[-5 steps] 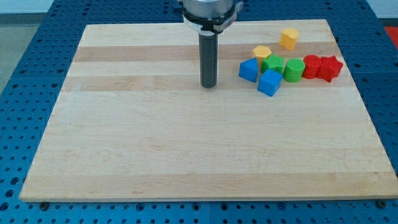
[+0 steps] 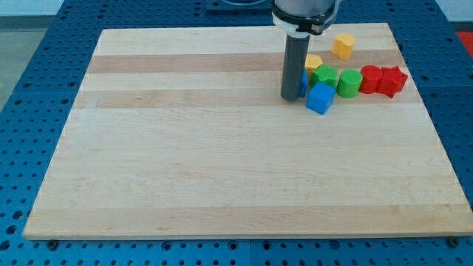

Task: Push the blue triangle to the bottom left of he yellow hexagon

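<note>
My tip (image 2: 291, 97) stands on the board at the left edge of the cluster of blocks at the view's upper right. The rod covers most of a blue block (image 2: 304, 80), of which only a sliver shows on the rod's right; its shape cannot be made out. The yellow hexagon (image 2: 314, 61) lies just above and right of that sliver, partly behind the rod. A second blue block (image 2: 320, 97) lies just right of my tip.
A green block (image 2: 324, 76) and a green cylinder (image 2: 349, 82) sit right of the hexagon, then a red block (image 2: 371, 77) and a red star (image 2: 394, 80). Another yellow block (image 2: 342, 45) lies near the board's top edge (image 2: 222, 31).
My tip has moved right, from the board's upper middle up to the left blue block, which is now mostly hidden behind the rod. The other blocks have not moved.
</note>
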Controlling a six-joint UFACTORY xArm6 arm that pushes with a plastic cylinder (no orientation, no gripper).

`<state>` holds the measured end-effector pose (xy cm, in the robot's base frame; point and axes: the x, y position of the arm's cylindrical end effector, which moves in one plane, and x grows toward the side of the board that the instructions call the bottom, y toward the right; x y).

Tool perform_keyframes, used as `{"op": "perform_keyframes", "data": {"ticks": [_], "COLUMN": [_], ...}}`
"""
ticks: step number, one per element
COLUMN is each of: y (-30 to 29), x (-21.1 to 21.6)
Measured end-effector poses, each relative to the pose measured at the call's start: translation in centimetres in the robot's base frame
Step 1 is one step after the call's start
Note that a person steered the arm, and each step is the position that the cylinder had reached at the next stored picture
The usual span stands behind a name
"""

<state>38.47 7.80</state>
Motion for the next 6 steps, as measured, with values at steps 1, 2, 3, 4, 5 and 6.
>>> {"op": "perform_keyframes", "data": {"ticks": [1, 2, 3, 4, 5, 6], "y": [0.6, 2.4, 3.8, 4.6, 5.1, 4.8], "x": [-0.2, -2.7, -4.4, -5.3, -6.0, -6.2]}}
